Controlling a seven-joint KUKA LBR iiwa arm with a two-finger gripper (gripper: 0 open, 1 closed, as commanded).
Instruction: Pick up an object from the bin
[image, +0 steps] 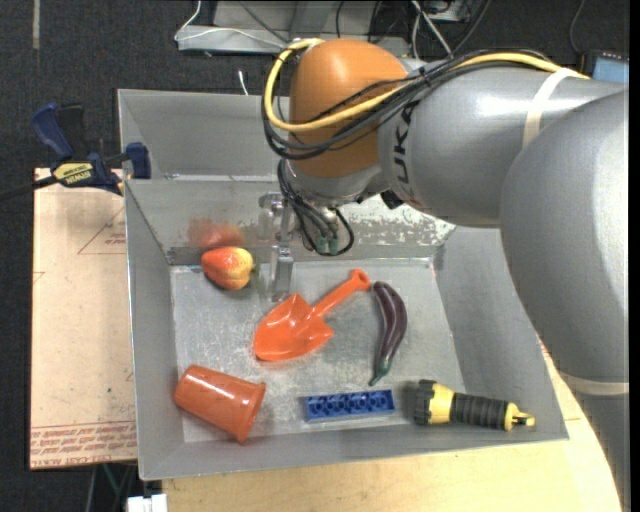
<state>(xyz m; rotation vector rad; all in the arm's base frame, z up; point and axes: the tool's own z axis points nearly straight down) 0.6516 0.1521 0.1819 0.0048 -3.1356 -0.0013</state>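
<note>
Six things lay apart, and the gripper (281, 283), open or closed I couldn't tell, likely needed centring over the orange shovel (290, 330) beside it.

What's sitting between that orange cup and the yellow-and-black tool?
A blue studded brick lies between the orange cup and the yellow-and-black tool, as the camera view shows.

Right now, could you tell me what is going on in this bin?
The arm's gripper is down at the back of the grey bin, between a red-and-yellow toy fruit and an orange toy shovel. Nothing is lifted yet. An orange cup, a blue brick and a purple eggplant lie nearer the front.
</note>
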